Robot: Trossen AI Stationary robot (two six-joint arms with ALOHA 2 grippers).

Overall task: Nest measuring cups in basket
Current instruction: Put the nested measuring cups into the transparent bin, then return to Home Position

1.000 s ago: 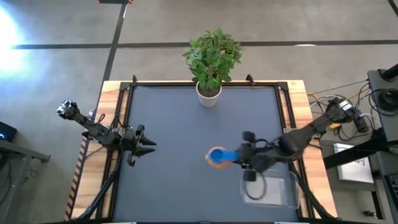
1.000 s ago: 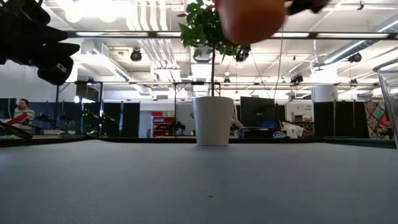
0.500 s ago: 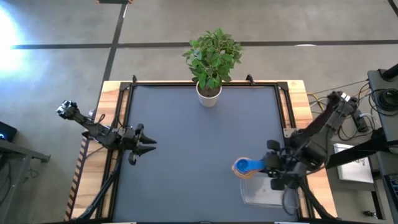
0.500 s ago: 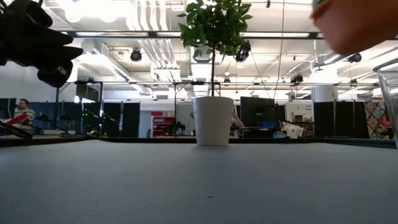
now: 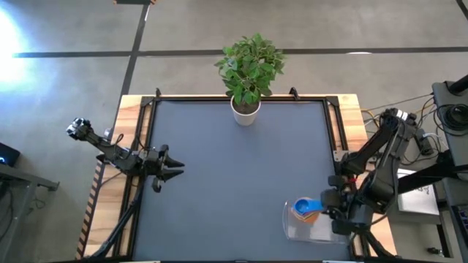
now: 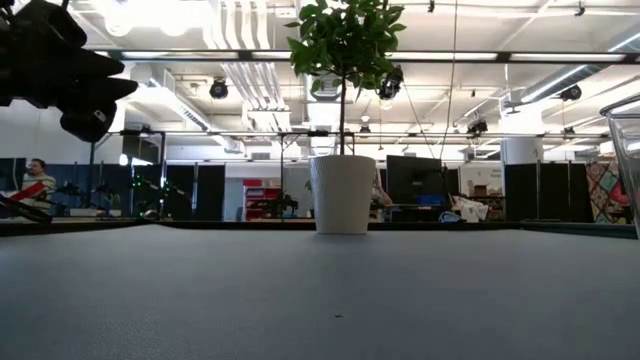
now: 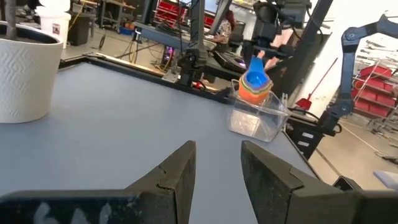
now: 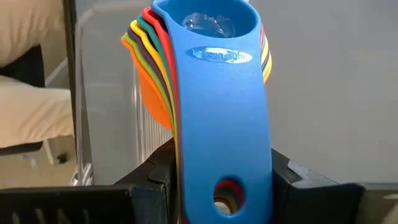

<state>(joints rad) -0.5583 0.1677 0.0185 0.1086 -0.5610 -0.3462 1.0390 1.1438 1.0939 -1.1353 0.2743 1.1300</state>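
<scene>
Right hand (image 5: 327,207): closed on the handles of the nested measuring cups (image 5: 305,210), blue cup on top, held above the clear basket (image 5: 314,232) at the counter's (image 5: 234,168) 5 o'clock corner.
Left hand (image 5: 175,169): open, empty, at 9 o'clock.

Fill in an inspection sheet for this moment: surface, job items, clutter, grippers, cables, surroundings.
Surface: dark table, wooden edges.
Job items: nested measuring cups, blue on top, held above the clear basket at the table's right front corner.
Clutter: white plant pot at the far edge.
Grippers: right gripper shut on the cup handles; left gripper open, empty, at the left side.
Cables: bundle off the right edge.
Surroundings: workshop; seated person far off.
</scene>
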